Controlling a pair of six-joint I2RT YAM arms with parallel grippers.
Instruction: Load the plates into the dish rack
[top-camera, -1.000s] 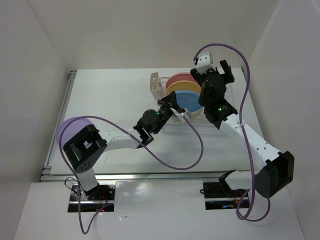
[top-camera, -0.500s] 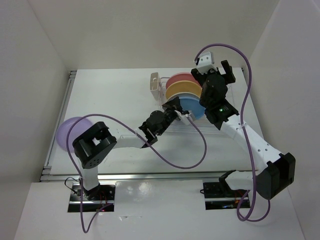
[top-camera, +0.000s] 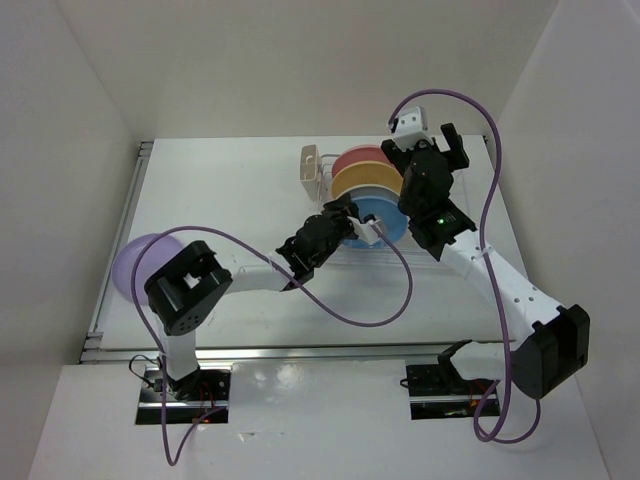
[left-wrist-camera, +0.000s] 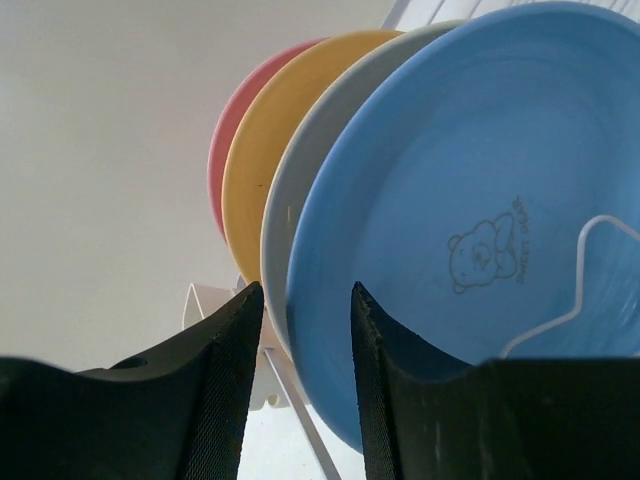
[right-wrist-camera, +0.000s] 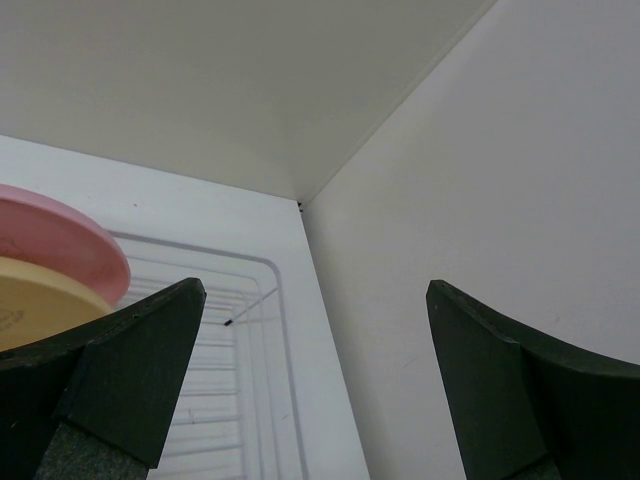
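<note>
Plates (top-camera: 368, 190): four upright in rack (top-camera: 345, 250), blue (left-wrist-camera: 480, 200) nearest, then cream (left-wrist-camera: 276, 230), orange (left-wrist-camera: 250, 180), pink (left-wrist-camera: 217, 160). Has just let go of blue's rim with left gripper (left-wrist-camera: 305, 290) (clenched a second ago), fingers now parted astride it. Leaves lavender (top-camera: 132, 268), flat on white table (top-camera: 230, 190), far left. Holds right gripper (right-wrist-camera: 315, 290) agape, empty, over rack's far end. White walls close around.
</note>
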